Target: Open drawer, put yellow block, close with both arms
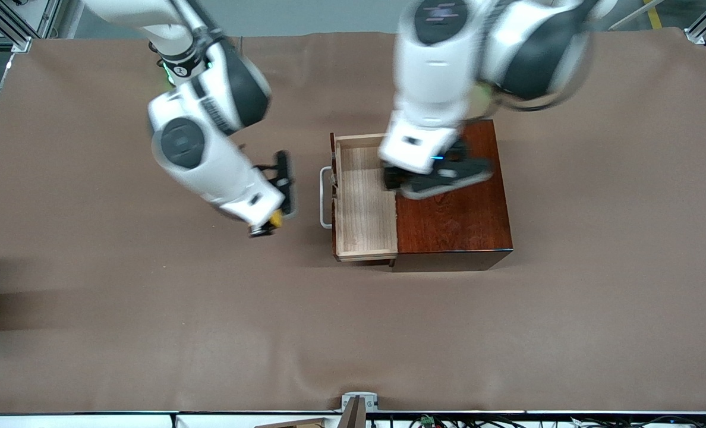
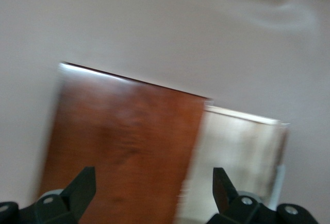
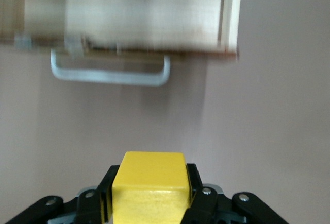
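The drawer (image 1: pixel 365 199) stands pulled out of the reddish-brown wooden box (image 1: pixel 454 220), its pale tray bare and its white U-shaped handle (image 1: pixel 325 197) facing the right arm's end of the worktop (image 1: pixel 151 333). The right hand (image 1: pixel 268 227) hangs over the worktop at about 9 o'clock from the handle, its 2 fingers clamped on the yellow block (image 3: pixel 150 185). The left hand (image 2: pixel 154 190) hovers over the box top beside the tray, fingers (image 2: pixel 82 185) spread wide, holding nothing.
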